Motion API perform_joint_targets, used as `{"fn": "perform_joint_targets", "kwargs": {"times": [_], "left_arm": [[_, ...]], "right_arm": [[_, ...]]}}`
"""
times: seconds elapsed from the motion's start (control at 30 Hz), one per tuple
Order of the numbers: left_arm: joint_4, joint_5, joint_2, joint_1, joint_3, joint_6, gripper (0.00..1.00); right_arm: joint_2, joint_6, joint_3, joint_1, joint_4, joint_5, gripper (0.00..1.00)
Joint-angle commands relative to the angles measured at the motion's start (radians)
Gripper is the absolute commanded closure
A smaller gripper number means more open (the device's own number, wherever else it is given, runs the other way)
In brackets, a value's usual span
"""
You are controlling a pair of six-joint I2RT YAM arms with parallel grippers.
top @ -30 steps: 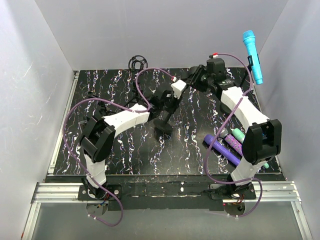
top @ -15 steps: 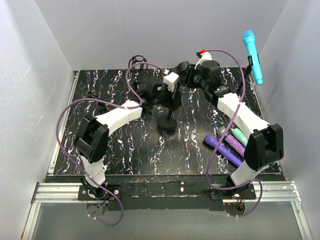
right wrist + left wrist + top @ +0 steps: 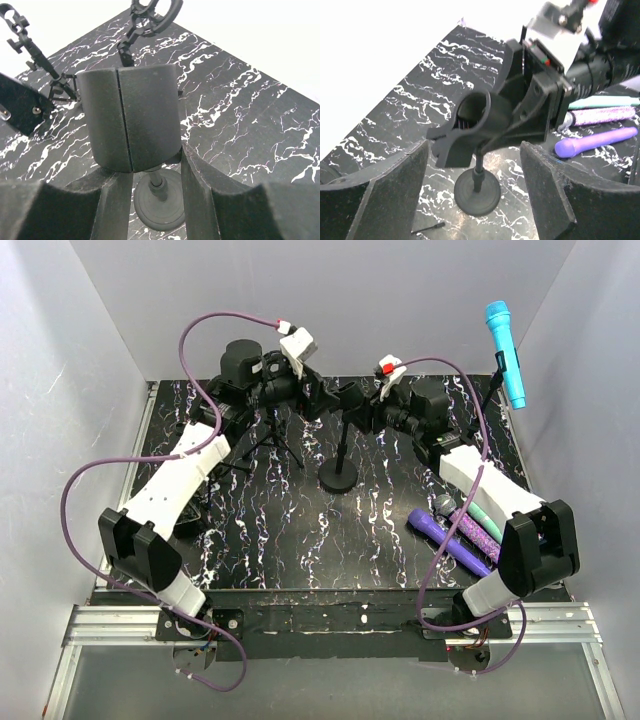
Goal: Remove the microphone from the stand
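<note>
White walls (image 3: 350,300) close in a black, white-veined tabletop (image 3: 250,540), and at its far right corner the turquoise plastic microphone (image 3: 506,355) sits in a thin black stand (image 3: 492,387), long axis near upright, head up, well apart from both grippers but nearer the right arm. The right gripper (image 3: 360,412) is clamped on the empty black plastic clip (image 3: 470,125) of the round-based black stand (image 3: 340,478) at mid-table; the left gripper (image 3: 322,400) hangs spread wide just left of that clip, holding nothing.
</note>
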Motion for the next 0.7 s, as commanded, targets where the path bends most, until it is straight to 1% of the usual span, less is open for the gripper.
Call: {"fn": "perform_joint_targets", "kwargs": {"times": [0.0,0.1,0.17,0.23,0.4,0.57,0.67], "left_arm": [[0.075,0.036,0.025,0.01,0.052,-0.117,0.3],[0.135,0.097,0.062,0.01,0.082,-0.197,0.37],[0.155,0.064,0.093,0.011,0.103,-0.267,0.45],[0.147,0.047,0.125,0.013,0.134,-0.329,0.5],[0.121,0.051,0.167,0.024,0.161,-0.363,0.55],[0.094,0.108,0.168,0.065,0.148,-0.387,0.59],[0.049,0.137,0.182,0.071,0.151,-0.343,0.61]], "right_arm": [[-0.049,-0.042,-0.017,-0.001,0.09,-0.082,0.99],[-0.039,-0.042,-0.013,-0.001,0.064,-0.092,0.99],[-0.031,-0.044,-0.007,0.001,0.053,-0.101,0.99],[-0.025,-0.045,-0.002,-0.001,0.044,-0.109,0.99],[-0.017,-0.059,0.004,0.001,0.016,-0.113,0.99],[-0.017,-0.062,0.001,0.001,-0.007,-0.105,0.99],[-0.017,-0.062,0.0,-0.001,-0.019,-0.115,0.99]]}}
